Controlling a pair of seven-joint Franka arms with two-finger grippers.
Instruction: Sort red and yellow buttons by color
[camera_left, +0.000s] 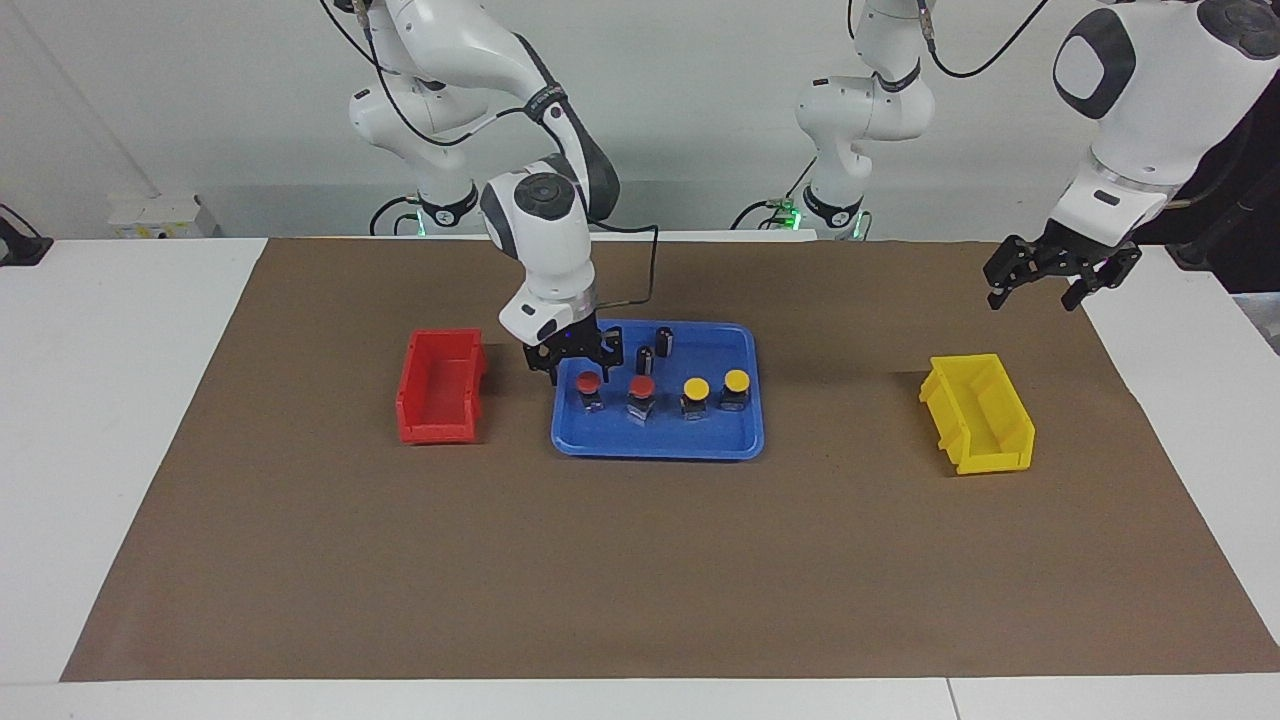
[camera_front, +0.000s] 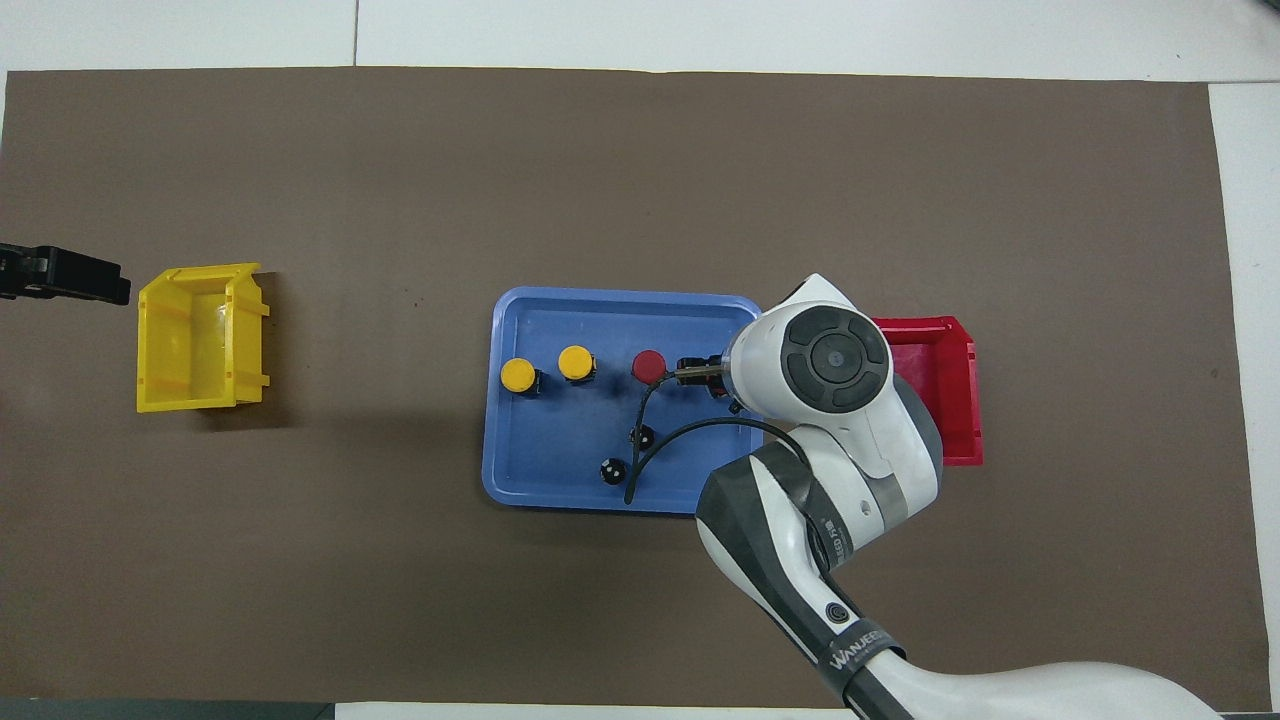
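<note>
Right gripper (camera_left: 578, 362) is down in the tray (camera_left: 740, 440) mid-table, fingers spread around one red button (camera_left: 588, 383). Other three buttons sit beside it. Left gripper (camera_left: 1050, 270) waits open over the table's corner.

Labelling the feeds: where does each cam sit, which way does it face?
Facing view: high across the table, looking at the robots; both arms and bases show, right gripper over the blue tray.
Overhead view: above the robots' end, looking steeply down; right arm's wrist, left gripper tip show.
Shared: tray, red bin, yellow bin, half a turn apart.
</note>
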